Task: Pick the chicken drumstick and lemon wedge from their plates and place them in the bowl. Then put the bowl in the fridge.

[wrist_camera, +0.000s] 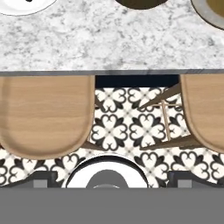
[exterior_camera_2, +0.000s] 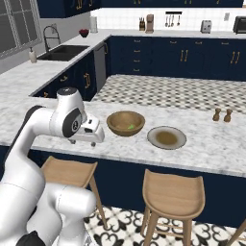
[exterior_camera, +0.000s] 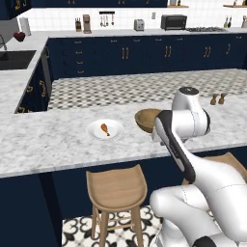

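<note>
So the lemon wedge [exterior_camera_2: 130, 127] is sitting inside the bowl [exterior_camera_2: 125, 123], and its grey-rimmed plate [exterior_camera_2: 166, 137] just right of the bowl is bare. The drumstick [exterior_camera: 104, 129] lies on the white plate [exterior_camera: 104, 129], left of the bowl, so that's the half left to do, I'd guess. The gripper [exterior_camera_2: 97, 139] hangs over the near counter edge, jaws wide apart and holding nothing, looking down at the stools [wrist_camera: 43, 116]. No fridge around here.

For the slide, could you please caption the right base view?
Lemon wedge already in wooden bowl; brown-centred plate empty.
</note>
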